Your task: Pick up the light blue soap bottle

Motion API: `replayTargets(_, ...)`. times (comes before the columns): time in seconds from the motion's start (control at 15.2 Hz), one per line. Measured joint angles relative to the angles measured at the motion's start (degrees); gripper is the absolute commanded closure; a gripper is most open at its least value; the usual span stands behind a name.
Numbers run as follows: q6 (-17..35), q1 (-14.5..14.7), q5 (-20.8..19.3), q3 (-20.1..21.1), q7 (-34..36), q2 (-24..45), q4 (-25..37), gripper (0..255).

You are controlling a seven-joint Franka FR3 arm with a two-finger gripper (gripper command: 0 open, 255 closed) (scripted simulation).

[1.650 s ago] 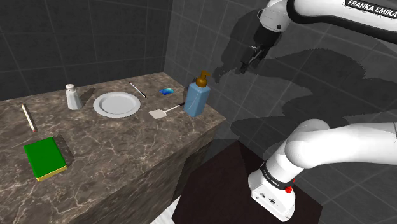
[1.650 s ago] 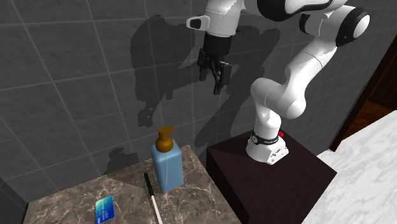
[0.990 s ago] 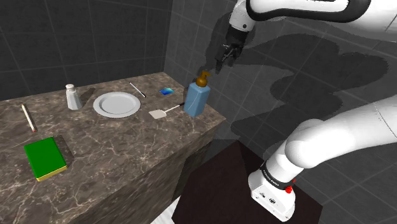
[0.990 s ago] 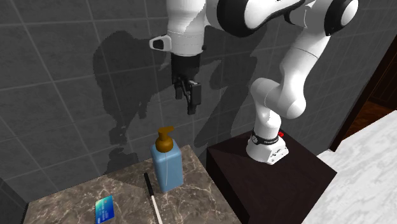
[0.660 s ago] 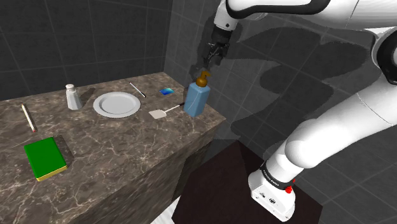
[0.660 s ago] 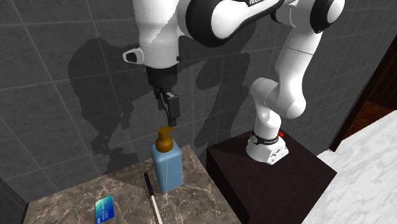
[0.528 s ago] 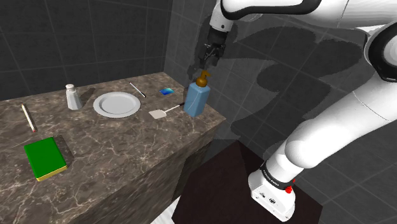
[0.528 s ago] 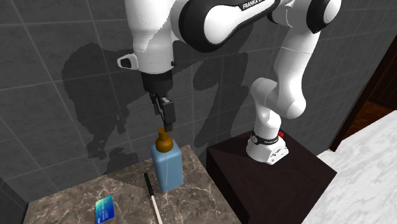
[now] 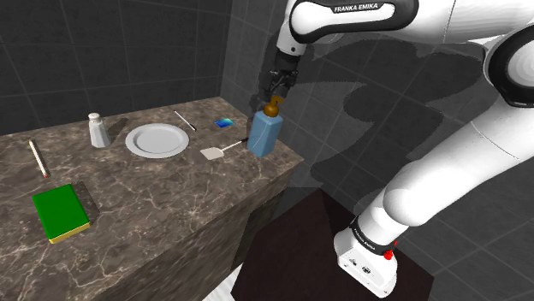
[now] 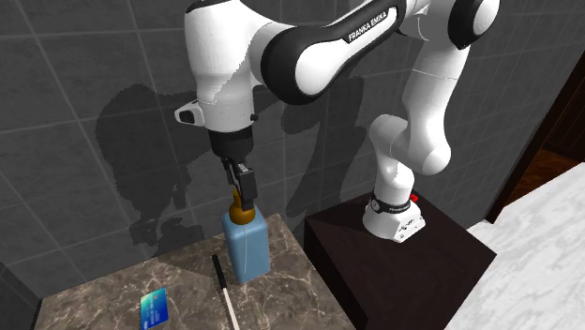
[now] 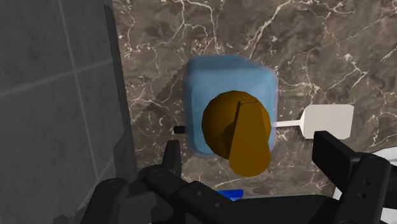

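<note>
The light blue soap bottle (image 9: 264, 137) (image 10: 247, 247) with a brown pump stands upright at the counter's corner, close to the tiled wall. My gripper (image 9: 274, 91) (image 10: 246, 198) hangs straight above it, pointing down, its tips level with the pump head. Looking down from the wrist, I see the blue body (image 11: 207, 79) and the brown pump (image 11: 238, 130) lying between the two black fingers (image 11: 335, 156). The gripper (image 11: 251, 159) is open; the fingers stand apart on either side of the pump and do not touch it.
On the marble counter (image 9: 163, 192) lie a white plate (image 9: 157, 140), a white shaker (image 9: 98, 130), a green book (image 9: 60, 212), a pencil (image 9: 38, 158), a blue card (image 10: 154, 307) and a white spatula (image 11: 327, 119) beside the bottle. The tiled wall (image 10: 112, 122) rises just behind.
The arm swung towards the shoulder view's left and came down, bringing the gripper from high beside the wall to right over the bottle's pump. The bottle has not moved.
</note>
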Motion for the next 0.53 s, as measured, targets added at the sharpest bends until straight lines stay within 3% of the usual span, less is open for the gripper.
replayTargets(0.53, 0.3, 0.0, 0.0, 0.0, 0.0, 0.1, -0.1, 255)
